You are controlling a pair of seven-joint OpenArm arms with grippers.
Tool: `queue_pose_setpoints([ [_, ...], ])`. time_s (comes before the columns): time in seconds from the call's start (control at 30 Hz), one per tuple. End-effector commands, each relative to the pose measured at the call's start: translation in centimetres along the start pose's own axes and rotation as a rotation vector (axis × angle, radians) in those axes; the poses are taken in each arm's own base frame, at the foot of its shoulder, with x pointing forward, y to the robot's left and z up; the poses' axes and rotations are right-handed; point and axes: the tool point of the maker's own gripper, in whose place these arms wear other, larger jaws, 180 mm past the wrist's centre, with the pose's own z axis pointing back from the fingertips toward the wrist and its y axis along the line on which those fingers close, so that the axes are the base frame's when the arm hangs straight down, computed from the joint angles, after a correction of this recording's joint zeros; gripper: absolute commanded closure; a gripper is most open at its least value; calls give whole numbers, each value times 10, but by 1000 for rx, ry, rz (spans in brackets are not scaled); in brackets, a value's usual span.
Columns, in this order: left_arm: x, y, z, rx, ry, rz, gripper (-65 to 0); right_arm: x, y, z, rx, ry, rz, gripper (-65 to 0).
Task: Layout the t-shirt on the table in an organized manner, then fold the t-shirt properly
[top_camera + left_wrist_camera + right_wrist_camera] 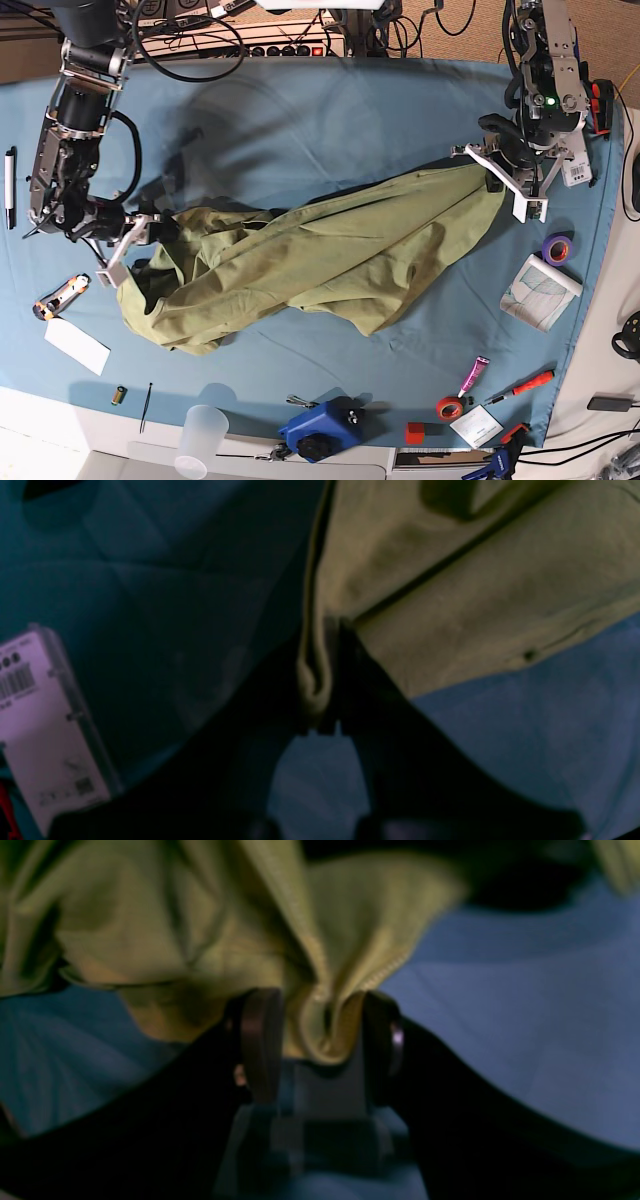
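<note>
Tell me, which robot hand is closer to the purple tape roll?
Left. The left hand grips the t-shirt just up-left of the purple tape roll; the right hand is across the table.

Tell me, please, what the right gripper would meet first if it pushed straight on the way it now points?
The t-shirt: a fold already sits between the right gripper fingers, with bunched cloth ahead, then probably the table.

The t-shirt lies across the table, between both arms

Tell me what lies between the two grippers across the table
In the base view, the t-shirt spans the stretch from the right gripper to the left gripper, draped across the table. Nothing else lies between them.
</note>
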Motion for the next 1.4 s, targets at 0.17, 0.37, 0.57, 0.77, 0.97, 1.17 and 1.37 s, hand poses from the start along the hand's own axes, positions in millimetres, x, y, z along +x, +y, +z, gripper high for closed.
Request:
queue_pose_setpoints([
  [0.17, 13, 2, 3, 8, -46, -11, 0, 8, 6, -6, -14, -9, 25, -262],
  [0.37, 13, 2, 3, 8, -46, -11, 0, 1, 1, -7, -40, 25, 32, -80],
  [0.57, 13, 2, 3, 8, -46, -11, 0, -10, 2, -5, -25, 70, 24, 0],
  [0.77, 13, 2, 3, 8, -46, -11, 0, 2, 7, 19, -35, 19, 93, 0],
  [0.97, 13, 2, 3, 8, -46, -11, 0, 22, 19, 58, -107, -84, 231, 0],
  [1.17, 11, 9, 3, 45, -36, -36, 0, 17, 2, 102, -220, -163, 210, 0],
  [1.37, 10, 18, 4, 98, -27, -68, 0, -23, -31, 132, -311, -163, 81, 0],
])
